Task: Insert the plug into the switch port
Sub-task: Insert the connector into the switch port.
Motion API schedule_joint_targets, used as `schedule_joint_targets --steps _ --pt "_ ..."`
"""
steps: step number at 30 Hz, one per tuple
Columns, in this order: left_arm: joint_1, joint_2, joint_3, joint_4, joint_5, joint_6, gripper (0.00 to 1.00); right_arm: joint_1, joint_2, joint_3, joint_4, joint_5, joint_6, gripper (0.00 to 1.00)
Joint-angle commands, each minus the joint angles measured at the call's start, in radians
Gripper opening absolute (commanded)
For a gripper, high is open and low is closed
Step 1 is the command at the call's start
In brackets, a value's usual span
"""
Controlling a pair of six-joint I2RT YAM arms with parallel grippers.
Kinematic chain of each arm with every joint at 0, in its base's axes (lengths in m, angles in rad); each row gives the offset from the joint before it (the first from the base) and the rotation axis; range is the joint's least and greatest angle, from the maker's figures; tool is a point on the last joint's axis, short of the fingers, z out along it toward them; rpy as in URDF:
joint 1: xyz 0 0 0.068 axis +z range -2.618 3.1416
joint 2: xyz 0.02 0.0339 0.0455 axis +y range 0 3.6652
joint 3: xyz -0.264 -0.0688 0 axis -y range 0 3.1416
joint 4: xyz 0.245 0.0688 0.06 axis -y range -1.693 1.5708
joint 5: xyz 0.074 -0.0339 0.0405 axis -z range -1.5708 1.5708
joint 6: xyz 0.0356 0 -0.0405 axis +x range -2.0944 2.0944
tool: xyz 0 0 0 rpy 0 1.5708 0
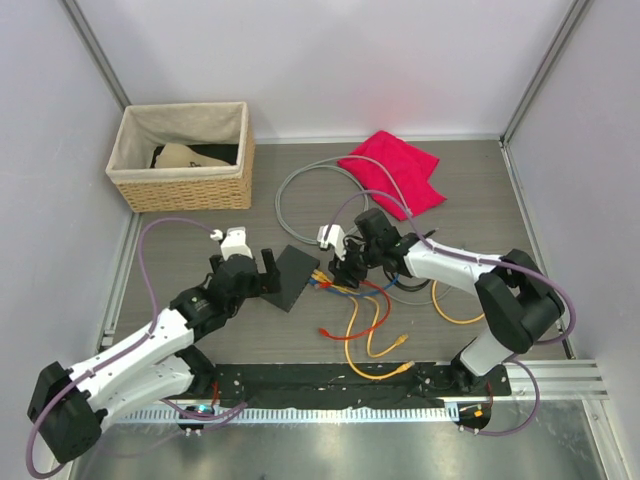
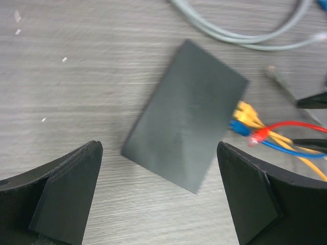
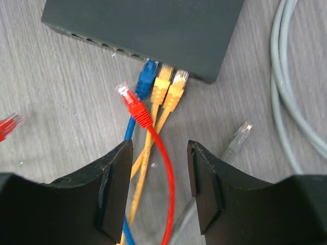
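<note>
The switch is a flat dark grey box lying on the table; it also shows in the left wrist view and the right wrist view. A blue plug and two yellow plugs sit in its ports. A loose red plug lies just short of the port edge, tip toward it. My right gripper is open, and the red cable runs between its fingers, untouched. My left gripper is open and empty, hovering at the switch's near edge.
A wicker basket stands at the back left and a red cloth at the back right. A grey cable loops behind the switch, its clear plug by my right finger. Orange cables trail toward the front.
</note>
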Motion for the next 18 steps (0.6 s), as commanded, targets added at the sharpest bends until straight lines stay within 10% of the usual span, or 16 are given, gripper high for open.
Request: schedule_joint_targets --steps 1,18 --pt "0.052 0.008 -0.025 0.123 0.016 -0.051 1.0 -0.001 0.041 0.017 0.091 -0.051 -0.07 0.54" --pt "0.081 0.094 -0.02 0.151 0.066 -0.042 1.0 0.008 0.138 0.066 0.107 -0.121 -0.128 0.5"
